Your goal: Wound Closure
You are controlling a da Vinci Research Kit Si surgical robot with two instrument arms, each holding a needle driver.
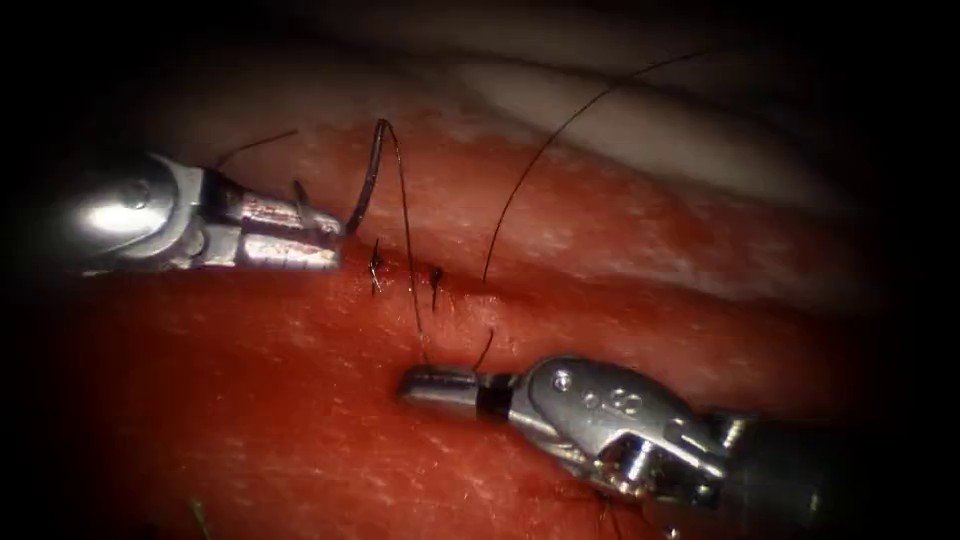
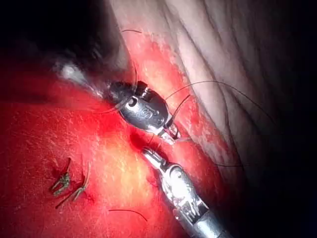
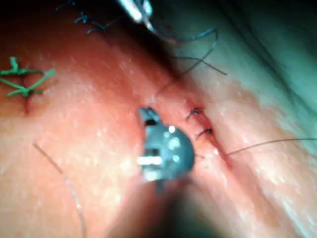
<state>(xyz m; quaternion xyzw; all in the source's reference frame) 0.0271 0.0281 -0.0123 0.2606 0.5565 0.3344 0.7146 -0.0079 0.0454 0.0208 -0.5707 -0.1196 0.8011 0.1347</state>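
Note:
My left tool (image 1: 335, 232) comes in from the left, its jaws shut on one end of the curved needle (image 1: 368, 180). The needle arcs up from the jaw tips, free above the tissue (image 1: 250, 400) and not in it. Dark thread (image 1: 408, 250) runs from the needle's top end down across the cut (image 1: 600, 300) to my right tool (image 1: 412, 380), whose jaws are shut on it just below the cut. Two dark stitches (image 1: 375, 265) (image 1: 435, 275) sit on the cut between the tools. The left wrist view has the left tool's tip near but apart from that of the right tool (image 2: 148, 154).
A long loose thread (image 1: 540, 160) rises from the cut and arcs away to the upper right over pale tissue (image 1: 650, 130). Green knotted stitches (image 2: 69, 183) (image 3: 25, 82) lie apart from the cut, with a loose thread piece (image 2: 129, 212) nearby. Red fluid wets the tissue.

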